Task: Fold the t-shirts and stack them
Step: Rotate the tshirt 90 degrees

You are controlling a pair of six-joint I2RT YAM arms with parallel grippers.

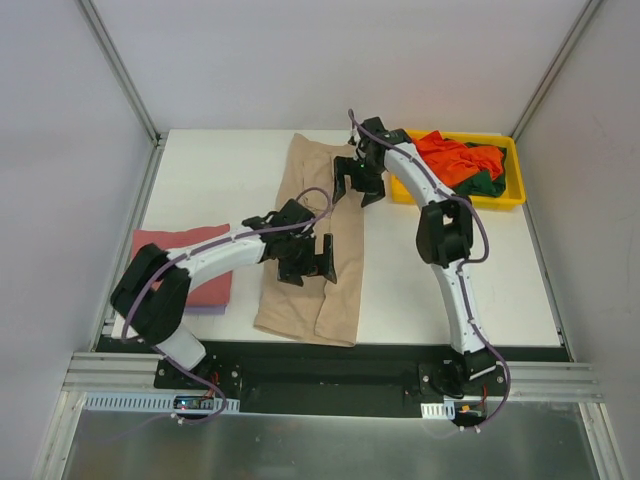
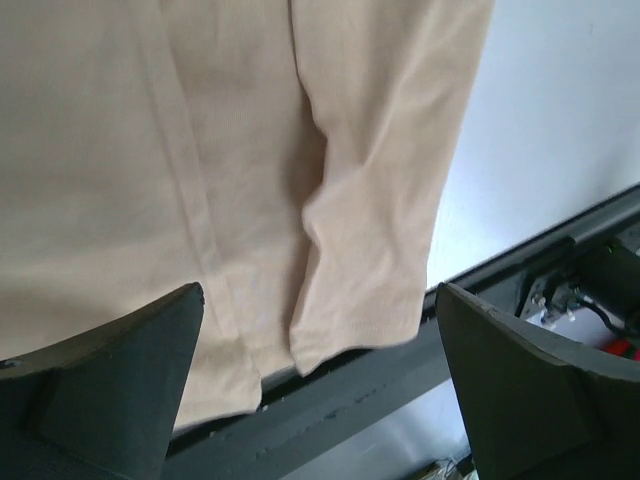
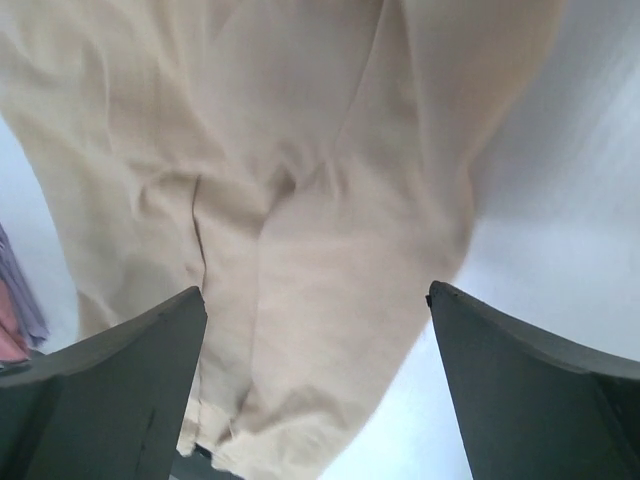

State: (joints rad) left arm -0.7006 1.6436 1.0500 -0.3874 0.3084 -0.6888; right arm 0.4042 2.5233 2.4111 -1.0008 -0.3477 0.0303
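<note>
A large tan-beige t-shirt lies folded lengthwise in a long strip down the table's middle; it also shows in the left wrist view and the right wrist view. My left gripper hovers open and empty over its lower half. My right gripper hovers open and empty over its upper right edge. A folded dusty red shirt lies on a pale lilac one at the left. Bright orange and dark green shirts lie crumpled in the yellow tray.
The yellow tray stands at the back right corner. The table's black front rail runs just below the tan shirt's hem. White enclosure walls surround the table.
</note>
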